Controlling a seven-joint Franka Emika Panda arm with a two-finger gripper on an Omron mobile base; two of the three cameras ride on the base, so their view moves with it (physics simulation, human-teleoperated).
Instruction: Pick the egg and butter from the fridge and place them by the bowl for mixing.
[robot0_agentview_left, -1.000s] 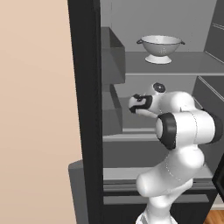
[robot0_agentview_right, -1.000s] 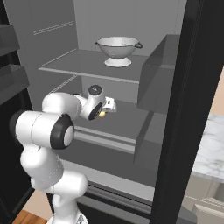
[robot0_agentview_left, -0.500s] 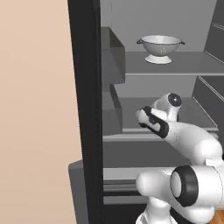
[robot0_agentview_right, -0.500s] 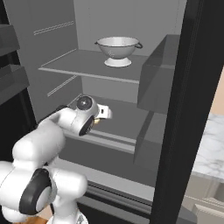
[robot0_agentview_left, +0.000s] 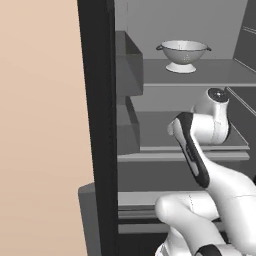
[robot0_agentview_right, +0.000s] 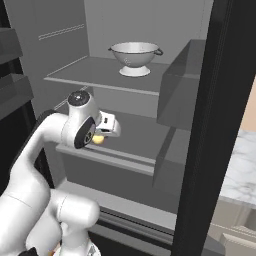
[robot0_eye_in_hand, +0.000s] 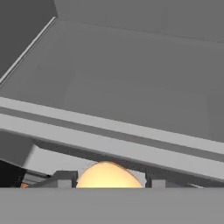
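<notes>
The egg (robot0_eye_in_hand: 108, 174), a pale orange oval, sits between my two dark fingertips (robot0_eye_in_hand: 65, 178) at the bottom of the hand view. My gripper (robot0_agentview_right: 106, 134) is shut on the egg (robot0_agentview_right: 98, 139) just above the front lip of the middle shelf (robot0_agentview_right: 107, 159) of the open fridge (robot0_agentview_right: 200, 150). In the left base view my white forearm (robot0_agentview_left: 200, 150) covers the hand in front of that same shelf (robot0_agentview_left: 165, 145). The butter and the bowl are out of view.
A white footed colander (robot0_agentview_right: 134, 56) (robot0_agentview_left: 184, 54) stands on the upper shelf. Grey door bins (robot0_agentview_right: 182, 90) (robot0_agentview_left: 127, 70) flank the opening. The black fridge frame (robot0_agentview_left: 97, 125) stands close on the left, and a marble counter (robot0_agentview_right: 242, 170) lies at the far right.
The arm has swung its elbow low and drawn the hand back and slightly down toward the shelf's front edge. The egg has stayed in the grip throughout.
</notes>
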